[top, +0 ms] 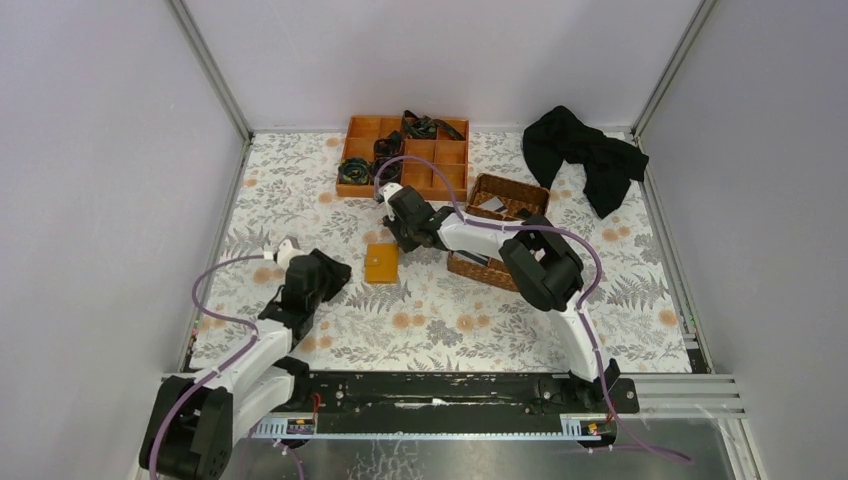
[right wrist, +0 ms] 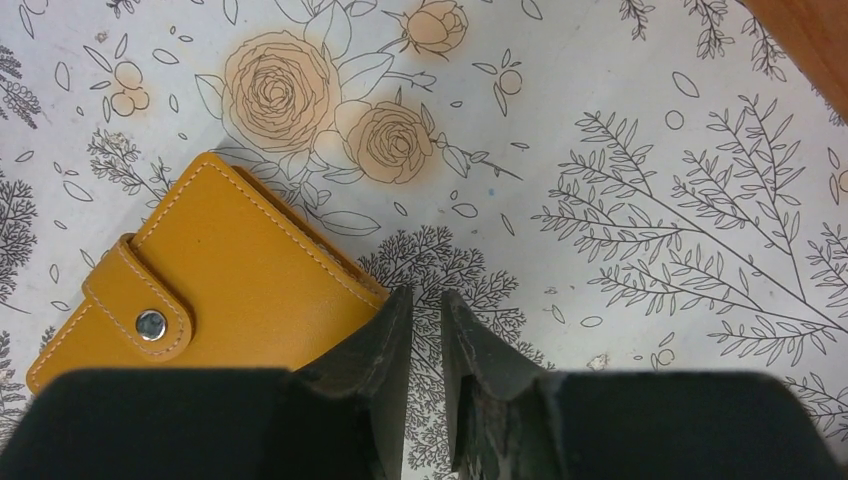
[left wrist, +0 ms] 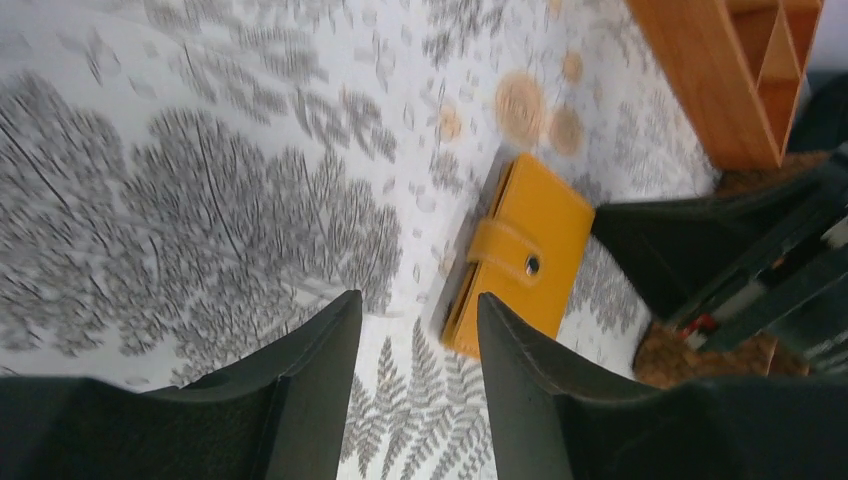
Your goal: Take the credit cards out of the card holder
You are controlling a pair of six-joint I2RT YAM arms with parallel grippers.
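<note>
Starting at the left, the left hand is held spread and empty above the floral-patterned surface. The small, flat, orange-tan leather-look card holder lies closed on that surface, just ahead of this hand and slightly to its right. Its snap strap is fastened and no cards are exposed. The holder's long axis is judged to run roughly away from the left hand. Further right, the right hand is nearly pressed together, with a narrow gap and nothing pinched. It is placed at a corner of the holder; contact cannot be determined. The right hand is judged the nearer, with the strap on the edge away from it.
</note>
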